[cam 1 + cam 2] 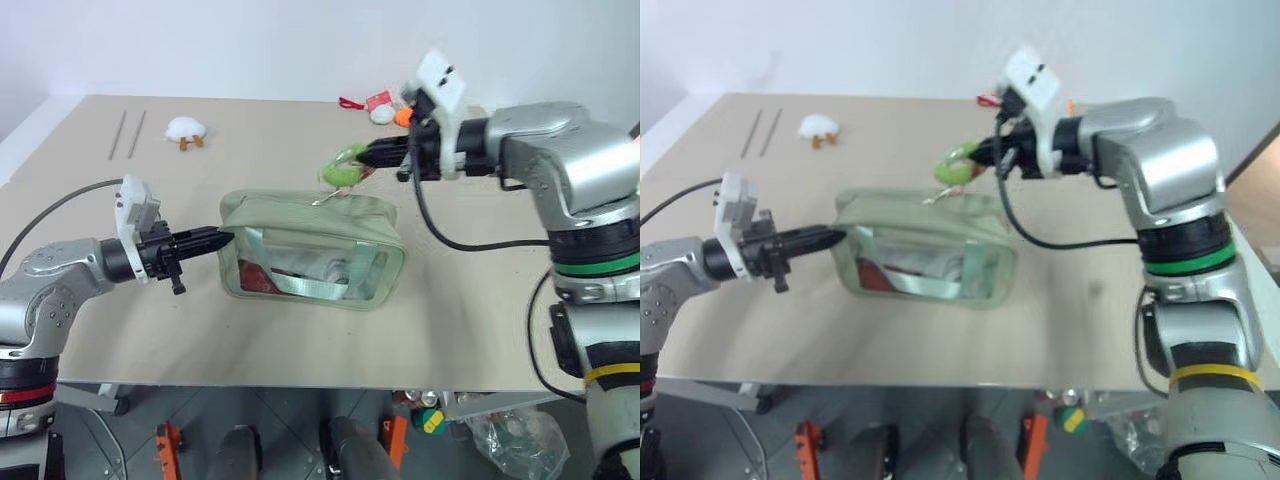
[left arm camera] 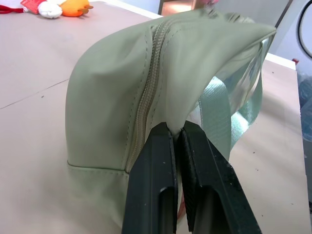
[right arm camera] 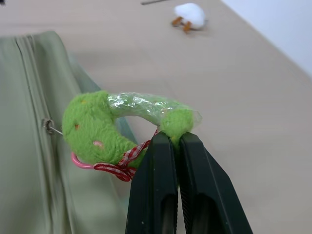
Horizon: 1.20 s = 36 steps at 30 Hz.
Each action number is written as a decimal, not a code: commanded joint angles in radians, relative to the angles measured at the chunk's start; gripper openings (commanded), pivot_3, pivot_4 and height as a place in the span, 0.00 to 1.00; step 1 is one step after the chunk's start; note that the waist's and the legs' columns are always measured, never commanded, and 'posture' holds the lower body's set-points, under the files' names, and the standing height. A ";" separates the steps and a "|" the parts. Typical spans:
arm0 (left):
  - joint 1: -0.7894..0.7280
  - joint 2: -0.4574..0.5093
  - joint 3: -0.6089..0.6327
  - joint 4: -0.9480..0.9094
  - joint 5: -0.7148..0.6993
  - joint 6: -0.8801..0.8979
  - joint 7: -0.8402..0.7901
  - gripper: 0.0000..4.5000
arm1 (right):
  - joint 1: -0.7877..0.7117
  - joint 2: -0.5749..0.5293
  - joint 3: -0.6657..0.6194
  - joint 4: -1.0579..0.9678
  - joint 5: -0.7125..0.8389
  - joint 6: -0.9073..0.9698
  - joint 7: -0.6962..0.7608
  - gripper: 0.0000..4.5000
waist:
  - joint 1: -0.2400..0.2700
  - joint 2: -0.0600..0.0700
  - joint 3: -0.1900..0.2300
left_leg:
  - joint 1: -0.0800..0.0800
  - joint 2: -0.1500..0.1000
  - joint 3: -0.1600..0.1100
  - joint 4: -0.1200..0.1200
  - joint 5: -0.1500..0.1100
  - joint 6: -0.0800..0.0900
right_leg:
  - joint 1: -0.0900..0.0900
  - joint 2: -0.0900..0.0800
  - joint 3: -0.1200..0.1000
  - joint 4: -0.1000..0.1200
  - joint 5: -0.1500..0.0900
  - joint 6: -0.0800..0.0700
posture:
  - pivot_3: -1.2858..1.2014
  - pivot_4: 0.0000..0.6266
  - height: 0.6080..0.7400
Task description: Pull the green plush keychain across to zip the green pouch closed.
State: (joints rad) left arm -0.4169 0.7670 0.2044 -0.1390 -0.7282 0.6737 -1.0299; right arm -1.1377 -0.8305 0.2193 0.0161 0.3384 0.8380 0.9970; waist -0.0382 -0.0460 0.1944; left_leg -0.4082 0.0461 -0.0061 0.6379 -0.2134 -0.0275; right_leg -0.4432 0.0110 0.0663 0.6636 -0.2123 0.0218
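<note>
Right gripper is pinching the green plush keychain with its jaws closed tight on one end of the fuzzy ring, and the rest of the plush is curving away from the fingertips toward the zipper, where a small metal ring is linking it to the slider. Left gripper is clamping a fold of fabric at one end of the green pouch, jaws shut, bracing it on the table.

Judging from the closed teeth running out ahead of the left fingers, and the slider sitting just beyond the right fingertips, the zip looks only a little over half drawn. To finish well, the right gripper should be pulling along the line of the zipper, away from the left one, rather than lifting, since an upward tug is likely to raise the pouch instead of sliding the pull. The hold on the soft plush may slip, so a steady draw is safer than a jerk, with the left grip held firm.
</note>
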 commanded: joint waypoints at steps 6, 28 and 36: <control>-0.001 0.012 0.010 -0.010 -0.001 0.000 -0.007 0.00 | 0.127 -0.293 -0.081 -0.042 -0.178 -0.319 0.098 0.00 | -0.010 0.000 0.000 | 0.002 0.000 0.003 0.000 -0.001 0.001 | 0.000 0.000 0.003 0.000 -0.001 0.000 | 0.52 0.24 1.00; -0.013 0.033 -0.003 -0.016 -0.017 0.033 -0.012 0.00 | 0.469 -0.319 0.056 -0.302 -0.460 -0.673 0.174 0.00 | -0.014 0.004 0.002 | 0.005 0.001 0.006 0.001 -0.002 0.000 | 0.000 0.001 0.005 0.003 -0.001 -0.001 | 0.52 0.24 1.00; -0.020 0.044 -0.001 -0.019 -0.023 0.054 -0.020 0.00 | 0.482 -0.252 0.132 -0.256 -0.553 -0.827 0.243 0.00 | -0.015 0.003 0.002 | 0.006 0.002 0.006 0.001 -0.002 -0.001 | 0.001 0.002 0.005 0.003 0.000 -0.001 | 0.52 0.24 1.00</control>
State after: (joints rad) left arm -0.4189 0.7851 0.1841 -0.1512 -0.7484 0.7229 -1.0520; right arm -0.6604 -1.0862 0.3221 -0.2349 -0.1945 0.0583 1.2045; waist -0.0532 -0.0426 0.1963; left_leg -0.4019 0.0478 -0.0005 0.6390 -0.2154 -0.0282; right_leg -0.4426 0.0133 0.0716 0.6666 -0.2126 0.0206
